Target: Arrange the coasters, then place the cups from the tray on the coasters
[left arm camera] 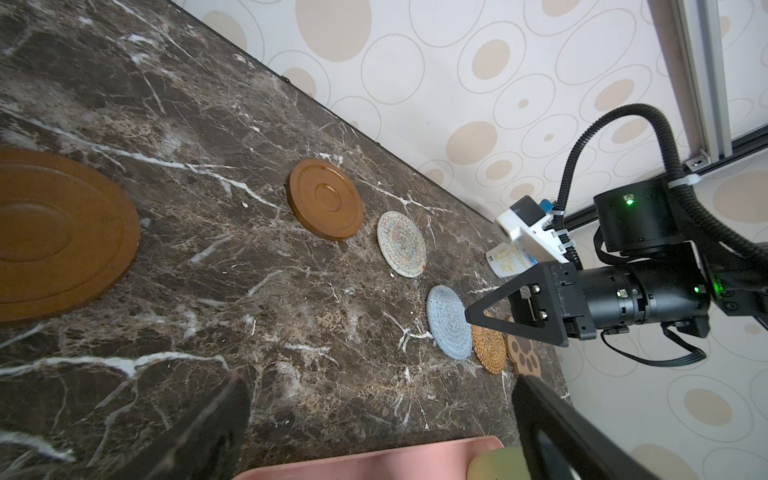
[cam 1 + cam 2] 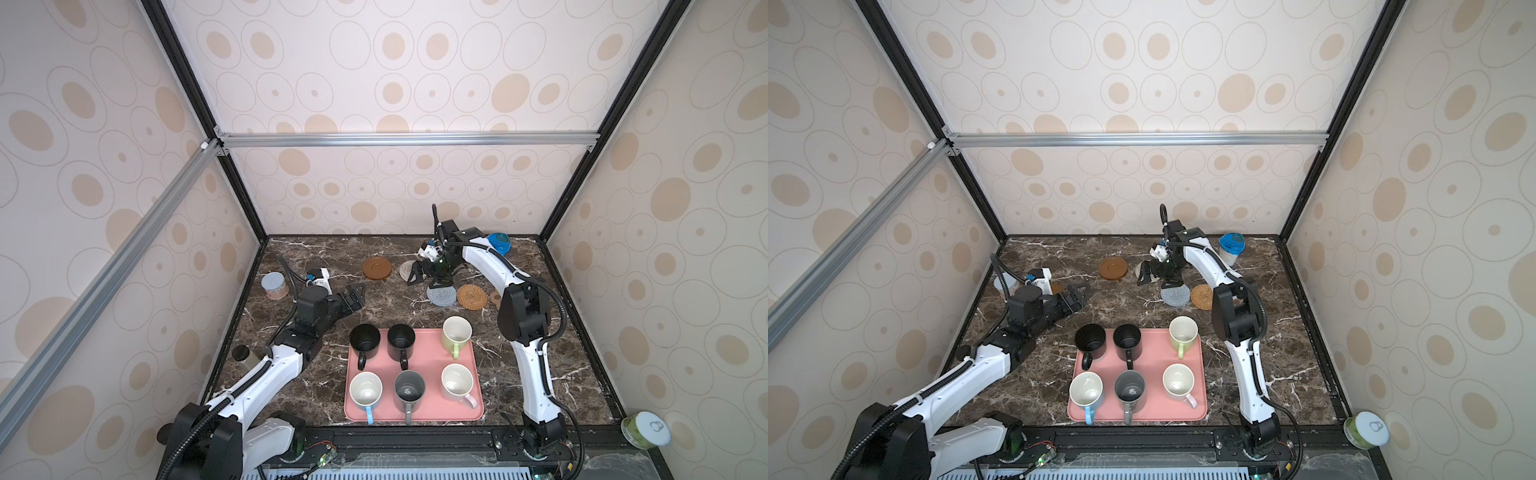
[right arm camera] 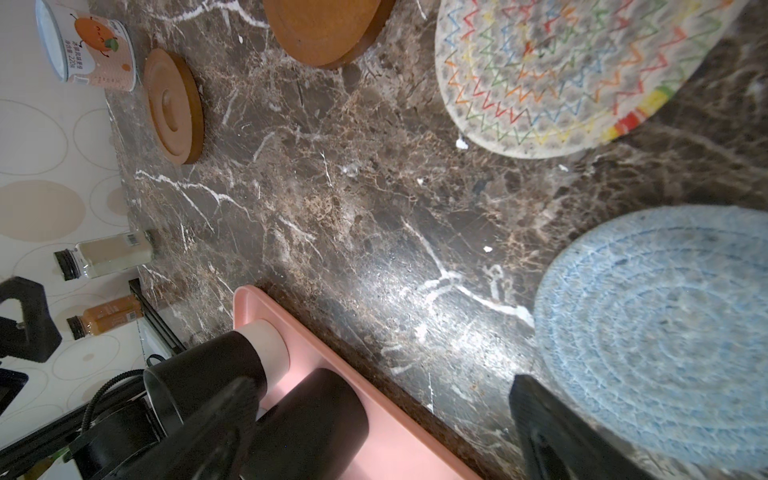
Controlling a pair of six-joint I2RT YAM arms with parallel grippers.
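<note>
The pink tray [image 2: 428, 361] at the front holds several cups, among them two black [image 2: 365, 340], a light green [image 2: 456, 332] and a dark grey one [image 2: 409, 390]. The coasters lie behind it: a brown disc [image 2: 377, 268], a whitish woven one [image 2: 409, 270], a grey-blue one [image 2: 441, 296], a rattan round [image 2: 472, 297] and a paw shape [image 1: 525, 353]. Another brown disc [image 1: 54, 232] lies by my left wrist. My right gripper [image 2: 428, 279] hangs open and empty between the whitish [image 3: 561, 75] and grey-blue [image 3: 665, 316] coasters. At the tray's back left my left gripper [image 2: 355, 297] is open and empty.
A grey-lidded jar [image 2: 274, 286] stands at the left edge and a black-capped bottle [image 2: 245, 356] nearer the front. A blue-lidded white tub [image 2: 498, 243] sits in the back right corner. Outside the front right corner lies a green can [image 2: 645, 430]. Walls close three sides.
</note>
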